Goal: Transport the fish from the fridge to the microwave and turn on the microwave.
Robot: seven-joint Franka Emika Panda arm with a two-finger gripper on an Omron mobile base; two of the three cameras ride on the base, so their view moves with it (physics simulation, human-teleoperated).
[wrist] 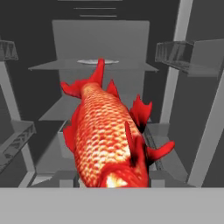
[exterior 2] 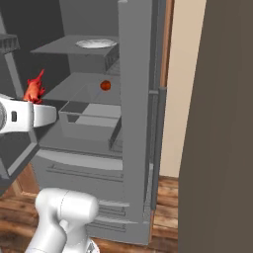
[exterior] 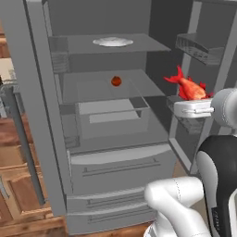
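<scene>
The bright red-orange fish hangs in the air in front of the open grey fridge, near its right door shelves, tail pointing into the fridge. My gripper is shut on the fish from below; the fingers show on either side of the fish's body. From the right base view the fish rises above my white hand and gripper, left of the fridge's inner shelves. In the hand view the fish stretches away from me toward the fridge interior. The microwave is out of view.
A small round tomato sits on the middle shelf above the clear drawer, and a plate lies on the top shelf. The left door with its bar handle stands open. A tall dark panel borders the right.
</scene>
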